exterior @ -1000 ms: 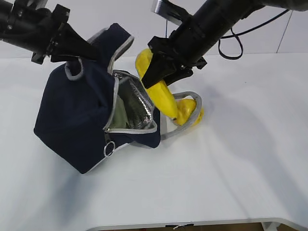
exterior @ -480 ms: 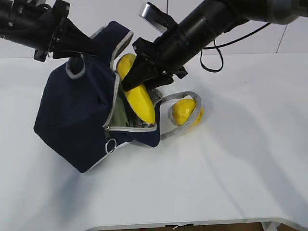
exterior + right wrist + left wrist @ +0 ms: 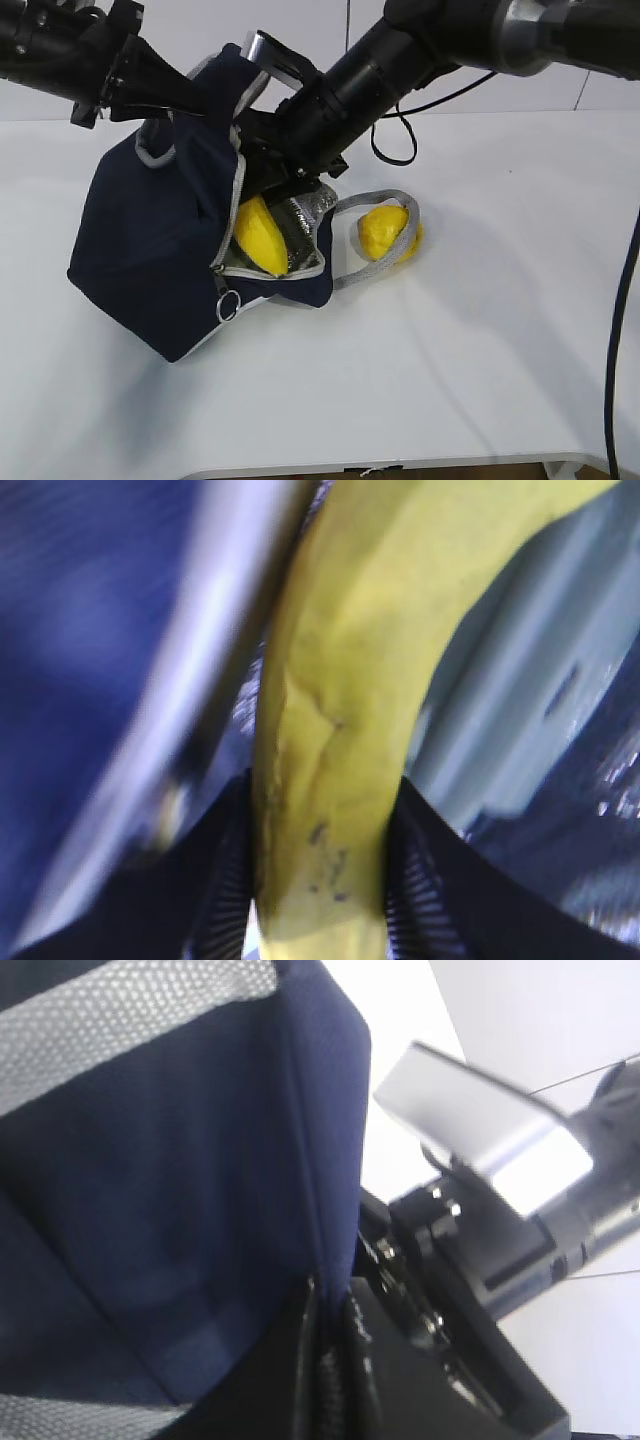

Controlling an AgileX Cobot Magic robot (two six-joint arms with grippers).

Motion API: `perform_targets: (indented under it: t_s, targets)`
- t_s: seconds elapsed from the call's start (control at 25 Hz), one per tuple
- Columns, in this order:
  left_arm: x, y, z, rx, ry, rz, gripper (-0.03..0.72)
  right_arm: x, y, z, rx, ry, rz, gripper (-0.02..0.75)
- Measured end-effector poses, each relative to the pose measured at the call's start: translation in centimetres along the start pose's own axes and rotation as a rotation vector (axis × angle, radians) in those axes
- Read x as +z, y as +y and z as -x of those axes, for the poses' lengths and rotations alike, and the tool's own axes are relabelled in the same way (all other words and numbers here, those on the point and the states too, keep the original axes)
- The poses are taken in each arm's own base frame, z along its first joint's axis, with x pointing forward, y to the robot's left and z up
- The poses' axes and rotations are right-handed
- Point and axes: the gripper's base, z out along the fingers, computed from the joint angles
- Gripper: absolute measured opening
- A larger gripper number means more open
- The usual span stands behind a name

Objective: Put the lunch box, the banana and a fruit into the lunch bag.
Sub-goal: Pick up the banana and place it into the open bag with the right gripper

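Observation:
The navy lunch bag sits tilted on the white table, its mouth open to the right and showing foil lining. My left gripper is shut on the bag's raised lid flap, pinching the fabric between its jaws. My right gripper is at the bag's mouth, shut on the banana, whose lower end is inside the opening. The banana fills the right wrist view between both fingers. A pale flat surface behind it looks like the lunch box lid. The round yellow fruit lies right of the bag.
One grey webbing handle loops over the round fruit on the table. The ring zipper pull hangs at the bag's front edge. The right arm crosses above the bag from the upper right. The table's front edge runs below.
My right gripper has carried the banana left and down, from above the round fruit into the bag's mouth. The left gripper has kept holding the flap up.

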Motion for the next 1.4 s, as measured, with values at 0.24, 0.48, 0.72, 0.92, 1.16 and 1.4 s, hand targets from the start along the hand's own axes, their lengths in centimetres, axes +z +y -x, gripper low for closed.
perform_targets:
  t_s: [0.24,0.48,0.72,0.92,1.16,1.4]
  targets:
    - [0.0,-0.1,-0.1,-0.002,0.008,-0.010,-0.001,-0.5,0.3,1.3,-0.051,-0.038,-0.011,0.299]
    - [0.0,-0.1,-0.1,-0.002,0.009,-0.012,-0.001,0.4,0.1,1.2,-0.047,-0.021,-0.005,0.299]
    - [0.0,-0.1,-0.1,-0.002,0.011,-0.013,-0.001,0.7,0.3,1.2,-0.055,-0.017,-0.005,0.319]
    - [0.0,-0.1,-0.1,-0.002,0.013,-0.014,-0.001,0.7,0.3,1.2,-0.057,-0.015,-0.008,0.477]
    - [0.0,-0.1,-0.1,0.001,0.016,-0.010,-0.001,0.5,0.3,1.3,-0.071,-0.013,-0.026,0.560]
    - [-0.1,0.3,-0.2,0.018,0.024,0.019,-0.001,-1.0,0.8,1.9,-0.155,0.005,-0.157,0.567]
